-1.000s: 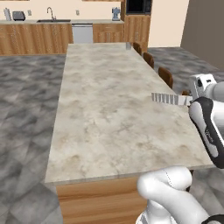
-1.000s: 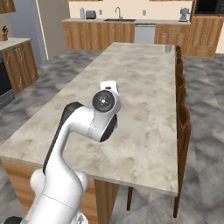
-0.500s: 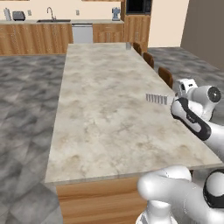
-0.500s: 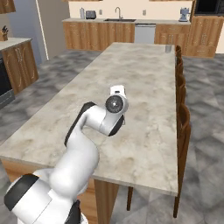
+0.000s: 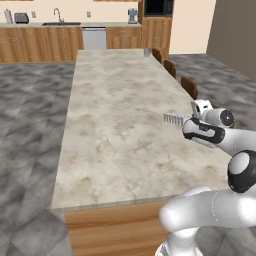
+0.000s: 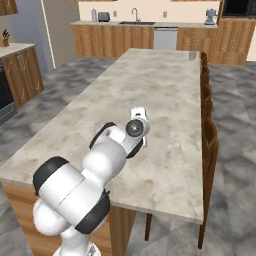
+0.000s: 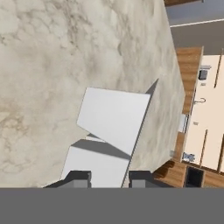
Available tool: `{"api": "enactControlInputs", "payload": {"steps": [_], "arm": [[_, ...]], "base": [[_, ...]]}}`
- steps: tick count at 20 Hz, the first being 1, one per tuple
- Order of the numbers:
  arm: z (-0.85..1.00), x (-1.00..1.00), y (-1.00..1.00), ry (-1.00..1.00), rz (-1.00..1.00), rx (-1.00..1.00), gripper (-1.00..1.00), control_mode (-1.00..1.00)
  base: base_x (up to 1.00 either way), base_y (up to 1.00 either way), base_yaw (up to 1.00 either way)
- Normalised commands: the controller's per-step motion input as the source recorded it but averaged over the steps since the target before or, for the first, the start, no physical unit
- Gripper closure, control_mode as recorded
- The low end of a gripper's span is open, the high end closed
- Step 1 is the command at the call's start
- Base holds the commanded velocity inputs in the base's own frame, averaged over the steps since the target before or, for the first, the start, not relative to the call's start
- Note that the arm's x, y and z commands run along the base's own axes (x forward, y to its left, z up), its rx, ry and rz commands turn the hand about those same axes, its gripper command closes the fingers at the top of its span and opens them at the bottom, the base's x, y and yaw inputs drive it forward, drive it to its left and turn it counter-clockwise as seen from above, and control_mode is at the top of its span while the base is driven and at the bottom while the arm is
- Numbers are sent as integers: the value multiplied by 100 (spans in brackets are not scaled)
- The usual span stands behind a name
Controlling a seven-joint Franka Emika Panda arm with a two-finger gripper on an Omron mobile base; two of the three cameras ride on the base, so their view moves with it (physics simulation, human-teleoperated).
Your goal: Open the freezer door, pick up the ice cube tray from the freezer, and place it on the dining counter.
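While the long dining counter [image 5: 115, 115] stretches away toward twelve o'clock in both base views, its marbled stone top is seen running from the near edge to a far edge short of the wall counter [image 5: 70, 35] with the sink at the far end of the kitchen. Wooden chairs [image 6: 207, 135] are lined along the island's three o'clock side in the right base view. Over the near part of the stone top, toward three o'clock in the left base view, the white arm is bent and the gripper [image 5: 186, 120] is held above the surface. The ice cube tray [image 5: 174, 119] is seen edge-on, jutting toward nine o'clock from the gripper. In the hand view the tray [image 7: 114, 118] is clamped between the closed fingers [image 7: 78, 178], its white underside turned to the camera.
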Motion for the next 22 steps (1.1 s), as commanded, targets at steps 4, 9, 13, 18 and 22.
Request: {"api": "enactControlInputs", "payload": {"steps": [4, 9, 13, 18, 22], "arm": [[0, 34, -12, 19, 0, 0, 100, -100], [-2, 32, -13, 20, 0, 0, 100, -100], [-56, 31, -4, 1, 0, -1, 100, -100], [-78, 18, 0, -10, 0, 0, 100, -100], [-68, 1, 0, -18, 0, 0, 100, -100]], "base": [[0, 0, 0], [0, 0, 0], [0, 0, 0], [0, 0, 0], [0, 0, 0]]}}
